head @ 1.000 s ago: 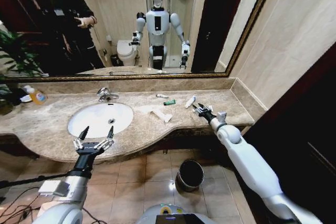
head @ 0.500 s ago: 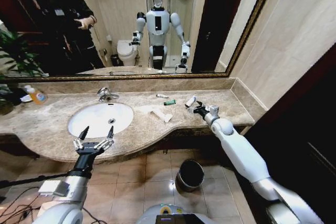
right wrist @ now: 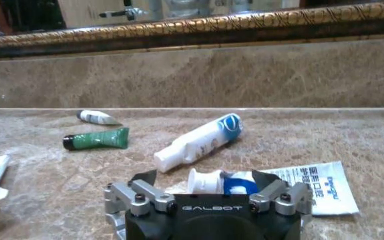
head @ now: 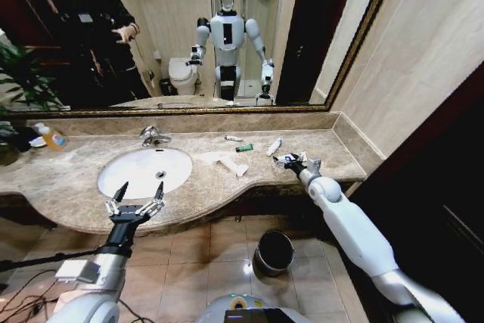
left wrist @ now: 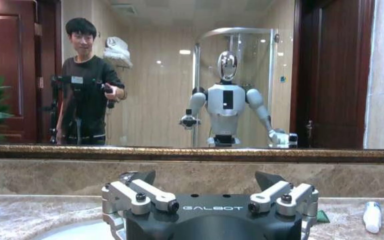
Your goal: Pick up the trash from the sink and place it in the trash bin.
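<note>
The right gripper (right wrist: pixel 209 192) straddled a small white tube with a blue end (right wrist: pixel 213 181) on the beige marble counter (right wrist: pixel 379 145), fingers apart. Beyond lay a larger white tube (right wrist: pixel 199 142) and a green tube (right wrist: pixel 97 140). The dark round bin (head: pixel 273 251) apparently awaited everything; the left gripper (head: pixel 136 200) hung open.

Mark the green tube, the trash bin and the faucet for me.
green tube (right wrist: pixel 97 140), right wrist view, middle of its body.
trash bin (head: pixel 273 253), head view, its inner wall.
faucet (head: pixel 152 136), head view, chrome body.
</note>
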Available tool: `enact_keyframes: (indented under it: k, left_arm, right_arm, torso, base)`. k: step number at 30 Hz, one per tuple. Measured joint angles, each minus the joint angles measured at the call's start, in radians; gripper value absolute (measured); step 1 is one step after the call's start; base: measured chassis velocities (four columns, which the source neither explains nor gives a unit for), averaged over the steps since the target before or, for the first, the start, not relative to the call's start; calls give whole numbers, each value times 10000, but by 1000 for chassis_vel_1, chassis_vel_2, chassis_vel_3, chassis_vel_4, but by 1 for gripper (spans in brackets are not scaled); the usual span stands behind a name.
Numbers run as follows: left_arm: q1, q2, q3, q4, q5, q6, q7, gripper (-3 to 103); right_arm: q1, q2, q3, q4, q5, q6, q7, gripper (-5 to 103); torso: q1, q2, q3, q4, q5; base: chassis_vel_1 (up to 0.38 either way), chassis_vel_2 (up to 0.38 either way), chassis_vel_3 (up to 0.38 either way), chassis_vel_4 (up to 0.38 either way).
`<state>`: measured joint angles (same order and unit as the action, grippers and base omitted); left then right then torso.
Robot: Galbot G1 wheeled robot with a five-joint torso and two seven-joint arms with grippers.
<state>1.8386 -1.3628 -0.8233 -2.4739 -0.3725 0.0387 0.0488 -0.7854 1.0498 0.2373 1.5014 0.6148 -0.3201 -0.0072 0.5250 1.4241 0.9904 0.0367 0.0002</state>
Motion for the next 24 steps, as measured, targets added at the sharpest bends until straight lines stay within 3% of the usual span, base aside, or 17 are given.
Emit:
enact_keyframes:
  k: [5, 9, 15, 17, 24]
  left_arm:
    - [0, -1, 0, 0, 0, 0, 0, 100]
    - [0, 0, 0, 0, 0, 0, 0, 100]
    - [0, 0, 0, 0, 0, 0, 0, 100]
    - [0, 0, 0, 0, 0, 0, 0, 100]
    - [0, 0, 0, 0, 0, 0, 0, 100]
  right_arm:
    - [199, 71, 4, -258, -74, 98, 2, 83]
    - [275, 98, -35, -386, -157, 130, -3, 61]
    - [165, 54, -53, -371, -205, 138, -31, 44]
    - [127, 55, -61, -367, -215, 175, -63, 34]
    - [176, 144, -129, -460, -249, 346, -96, 25]
  torso:
    - [0, 0, 0, 1, -2]
    - [0, 0, 0, 1, -2]
    - [0, 0, 0, 1, -2]
    - [0, 1, 0, 1, -2]
    - [0, 2, 0, 1, -2]
  base:
    - [0, 0, 0, 0]
    - [0, 0, 0, 0]
    - [0, 0, 0, 0]
    - [0, 0, 0, 0]
    - [0, 0, 0, 0]
